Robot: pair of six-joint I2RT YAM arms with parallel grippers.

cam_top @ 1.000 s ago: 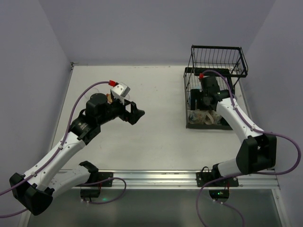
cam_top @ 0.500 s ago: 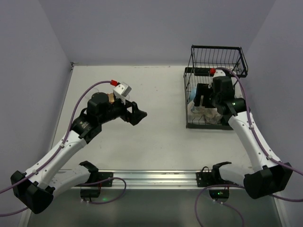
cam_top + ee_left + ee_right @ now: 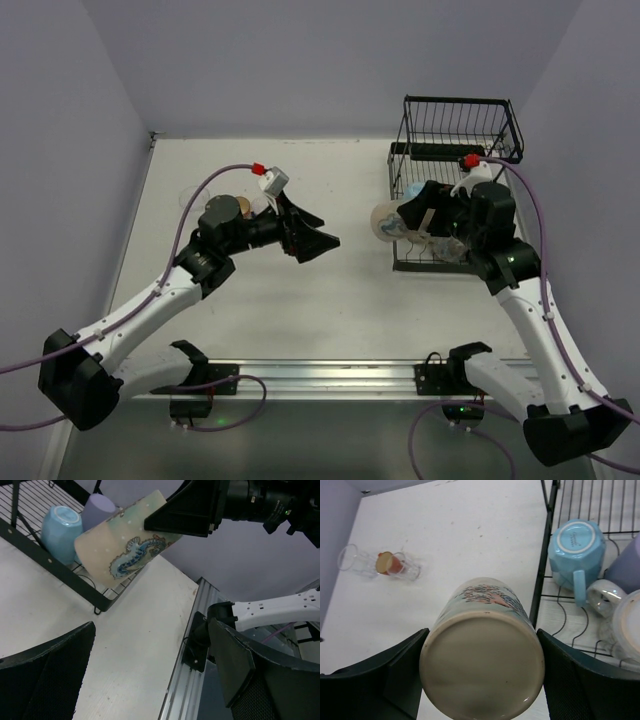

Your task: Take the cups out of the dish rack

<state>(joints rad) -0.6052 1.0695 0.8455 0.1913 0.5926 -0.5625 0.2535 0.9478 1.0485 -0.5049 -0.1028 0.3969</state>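
From above, the right arm (image 3: 500, 240) covers most of the dish rack's (image 3: 460, 125) lower tray, so what stands there cannot be counted. In the right wrist view the beige cup (image 3: 482, 645) shows only its base (mouth hidden), and its sides are partly behind the 2 fingers (image 3: 580, 680) of the right gripper (image 3: 482, 680). The lavender cup (image 3: 626, 565) and a pale cup (image 3: 630, 625) are cut off by the right edge. The clear glasses (image 3: 190, 196) are too faint from above to count.

Soft even light, faint shadows, sharp overhead view, wrist foregrounds perhaps blurred.
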